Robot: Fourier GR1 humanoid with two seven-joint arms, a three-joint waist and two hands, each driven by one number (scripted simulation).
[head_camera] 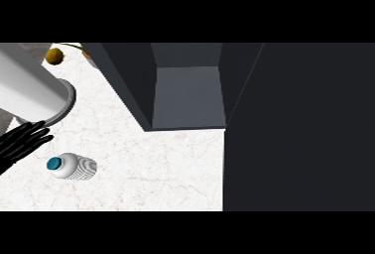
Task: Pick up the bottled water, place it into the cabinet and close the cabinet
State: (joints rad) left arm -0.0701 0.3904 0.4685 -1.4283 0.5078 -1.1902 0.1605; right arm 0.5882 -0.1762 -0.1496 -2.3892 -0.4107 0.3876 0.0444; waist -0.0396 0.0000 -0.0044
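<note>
Nothing is done yet: the bottle (72, 166) stands on the surface (161, 163) near its left edge, the left robot hand (22, 141) spread wide beside it, the cabinet (187, 94) open.

White marble-patterned counter top (168, 163) with faint pinkish veining, seen steeply from above and evenly lit. A dark grey cabinet (132, 79) stands on the counter at upper centre; its interior (188, 94) is a lighter grey recess, open toward the viewer. A large, nearly black panel (300, 129) fills the right side from top to bottom and covers the counter's right part; whether it is the cabinet's door cannot be told. At upper left, a small yellow-brown rounded object (53, 55) lies near the counter's far edge, beside a partly hidden orange-rimmed item (86, 53) against the cabinet's left wall.
</note>
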